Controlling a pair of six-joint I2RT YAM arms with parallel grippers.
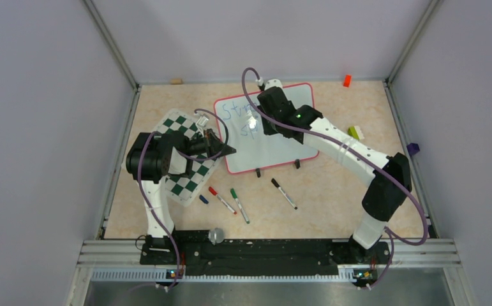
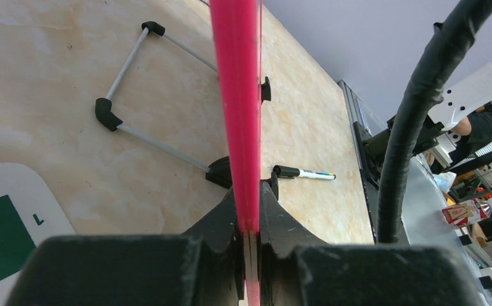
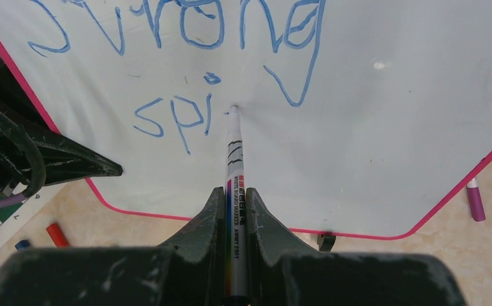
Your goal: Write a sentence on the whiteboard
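Two grippers are clamped tight. Nearest, the right gripper (image 3: 233, 194) pinches a marker (image 3: 233, 153), its tip touching the whiteboard (image 3: 383, 127) just right of "spi". The left gripper (image 2: 248, 201) grips the board's pink frame. On glossy white, the sentence (image 3: 192, 64) reads "Strong" above "spi" in blue. The board sits toward the far side of the table (image 1: 332, 191).

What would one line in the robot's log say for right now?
left claw: shut on whiteboard edge | right claw: shut on whiteboard marker | marker tip: on whiteboard | sentence: "Strong spi", unfinished
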